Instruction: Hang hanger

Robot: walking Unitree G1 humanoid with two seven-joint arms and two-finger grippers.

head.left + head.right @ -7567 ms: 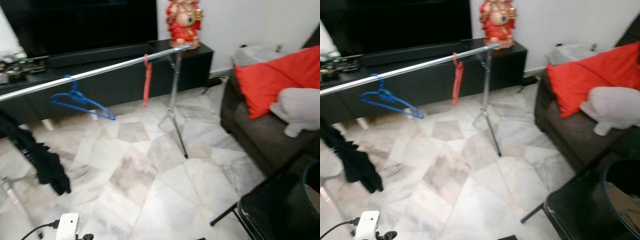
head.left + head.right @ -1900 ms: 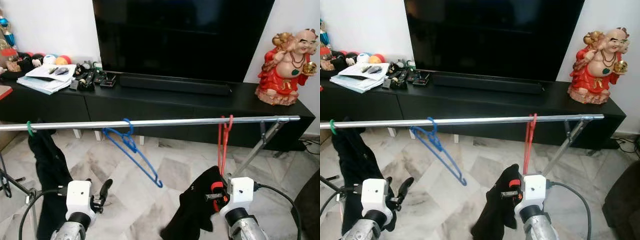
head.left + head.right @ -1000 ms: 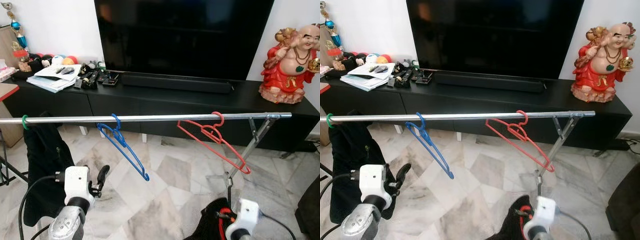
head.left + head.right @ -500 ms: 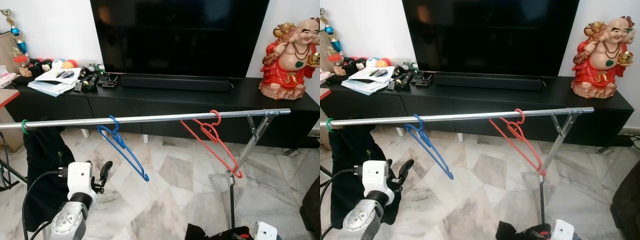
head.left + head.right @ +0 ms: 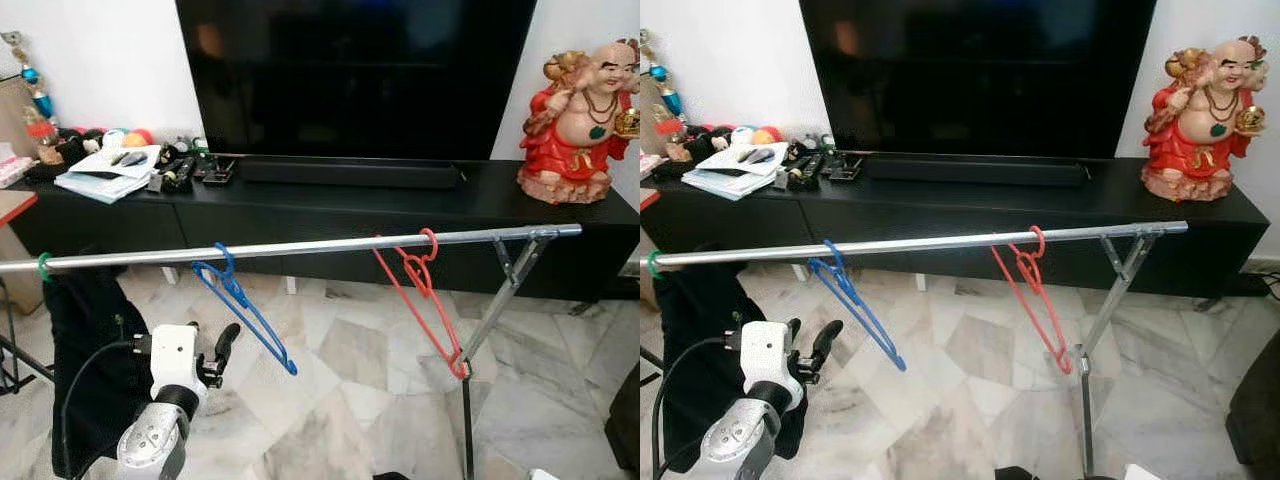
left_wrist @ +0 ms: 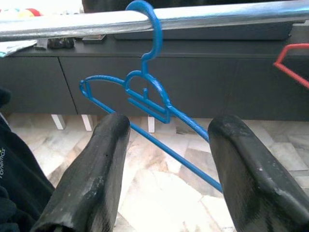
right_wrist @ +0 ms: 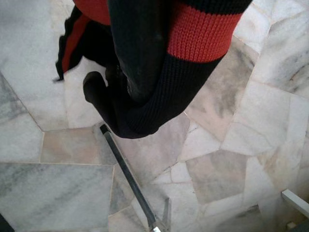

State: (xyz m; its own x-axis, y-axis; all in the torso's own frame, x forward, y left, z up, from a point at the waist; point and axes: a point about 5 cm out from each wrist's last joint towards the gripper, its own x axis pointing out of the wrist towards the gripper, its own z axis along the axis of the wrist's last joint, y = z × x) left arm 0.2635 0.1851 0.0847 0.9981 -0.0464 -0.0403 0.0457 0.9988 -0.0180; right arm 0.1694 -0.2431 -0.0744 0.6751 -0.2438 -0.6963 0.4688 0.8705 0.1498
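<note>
Progress check, as I read it from my remote seat: red plastic hanger (image 5: 425, 295) already sits w/ its hook over the long silver metal rail (image 5: 300, 246), near the rail's right end, just beside the angled silver support leg (image 5: 500, 300). It hangs tilted, low corner close to the leg; can't tell if they touch. Hanger is bare, no garment on it.

Blue plastic hanger (image 5: 243, 305) hangs further left on the same rail, also bare. Green hook (image 5: 43, 266) at far left carries a black garment (image 5: 85, 350) hanging to the floor side.

Left pincer (image 6: 169, 169) is raised below the rail, fingers spread wide, empty; wrist view looks straight at the blue hanger between the two fingers (image 6: 96, 179), apart from it.

Right pincer (image 7: 137, 63) hangs low over the marble tile floor (image 7: 43, 188). Black-and-red knit cloth (image 7: 203, 29) is draped around it, so I judge it's gripping that cloth, though the fingertips are hidden.

My judgement: hanging step looks done for the red hanger. Left, if anything: the knit cloth isn't on any hanger yet, so maybe dressing one of them.

Behind: black TV surface (image 5: 400, 195) w/ red laughing figurine (image 5: 580, 110).
</note>
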